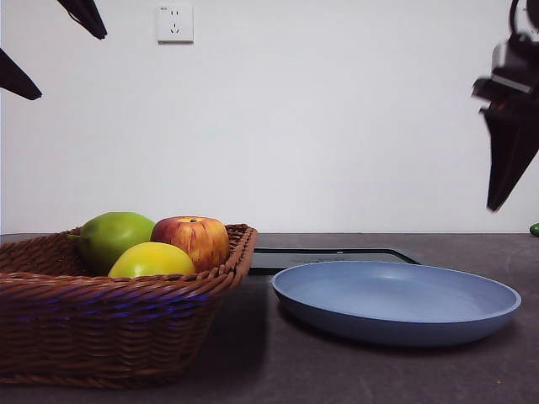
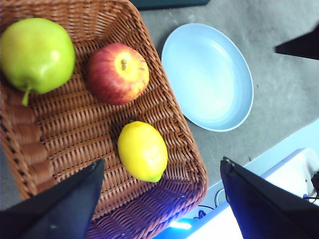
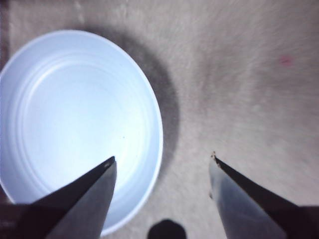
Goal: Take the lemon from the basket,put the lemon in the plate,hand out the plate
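1. The right gripper [image 3: 162,162] hangs above the table [image 3: 249,74], its two black jaws spread wide with nothing between them.
2. The grey-blue plate [image 3: 75,114] lies empty below, its rim under one jaw and casting a shadow on the table.

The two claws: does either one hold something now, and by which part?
Nothing is held. The left claw is open above the lemon; the right claw is open over the plate.

The basket [image 1: 101,324] sits on the counter [image 1: 354,374] at the left, with 3 fruits in it: the lemon [image 1: 152,259] nearest, the apple [image 1: 192,240] behind it, the pear [image 1: 114,237] far left. The plate [image 1: 396,301] lies right of the basket, a tray [image 1: 333,254] just behind it.
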